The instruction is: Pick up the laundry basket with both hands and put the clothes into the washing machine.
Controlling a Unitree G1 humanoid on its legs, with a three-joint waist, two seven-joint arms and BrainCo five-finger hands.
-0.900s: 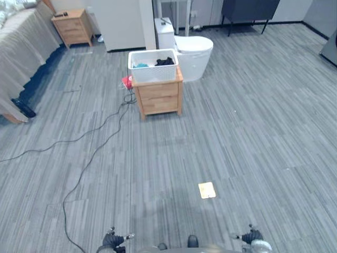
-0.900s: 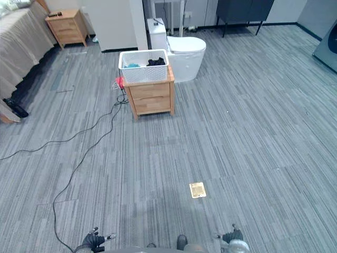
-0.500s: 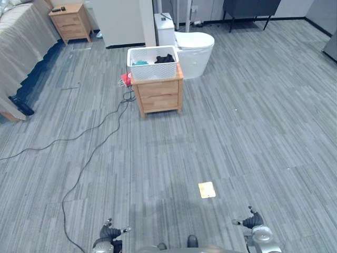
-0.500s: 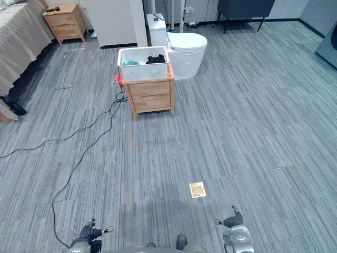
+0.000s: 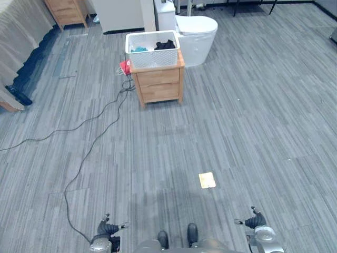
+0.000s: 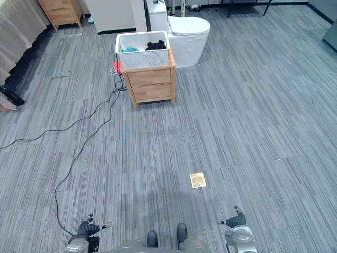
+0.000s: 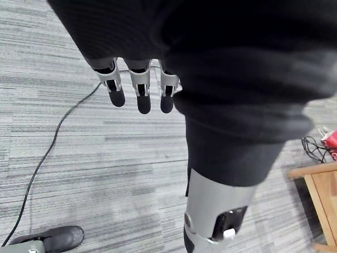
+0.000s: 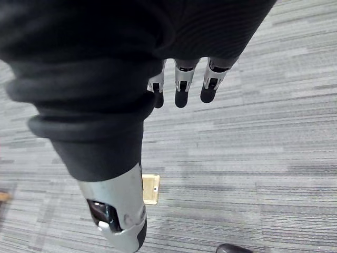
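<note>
Standing on a small wooden cabinet (image 5: 159, 88), the white laundry basket (image 5: 152, 57) is well apart from both hands, at the far side of the grey floor (image 5: 237, 121). Inside it lie a black cloth (image 5: 166, 45) and a teal cloth (image 5: 139, 49). A white toilet (image 5: 196, 31) is just beside the cabinet. The left hand (image 5: 108, 230) and the right hand (image 5: 256, 221) hang low at the near edge, each with fingers straight and relaxed, holding nothing. A small brass plate (image 5: 207, 180) lies in the floor between them and the basket.
</note>
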